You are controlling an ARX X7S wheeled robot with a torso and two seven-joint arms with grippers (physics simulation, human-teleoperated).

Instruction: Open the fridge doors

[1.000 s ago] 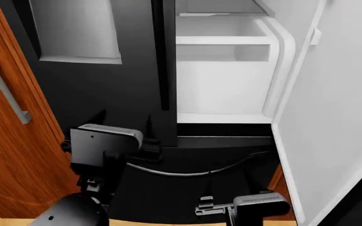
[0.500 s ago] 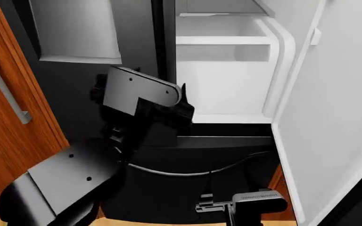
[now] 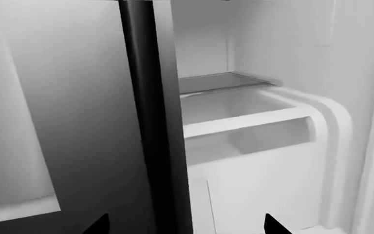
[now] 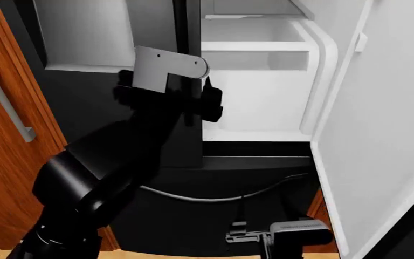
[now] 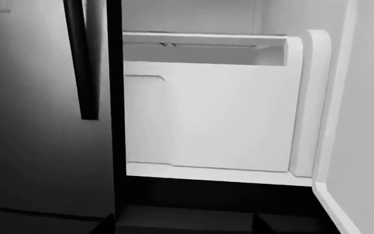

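Note:
The left fridge door point(image 4: 81, 108) is glossy black, carries a grey dispenser panel point(image 4: 84, 32) and stands closed. The right fridge door point(image 4: 387, 135) is swung wide open, its white lining facing me, with the white fridge interior point(image 4: 257, 91) exposed. My left gripper point(image 4: 207, 103) is raised to the left door's inner edge, beside its vertical black bar handle point(image 3: 149, 122). It is open point(image 3: 185, 226), with the handle and door edge lying ahead between the two fingertips and nothing held. My right gripper point(image 4: 237, 237) hangs low in front of the drawer, open point(image 5: 183, 225) and holding nothing.
A reddish wooden cabinet door point(image 4: 6, 178) with a grey handle point(image 4: 6, 100) stands left of the fridge. Below the doors is a black drawer front with a curved silver handle point(image 4: 214, 197). The open right door fills the right side.
My left arm has lifted from low by the drawer to the closed left door's handle, its gripper now at the door's inner edge. The right gripper and both doors have stayed put.

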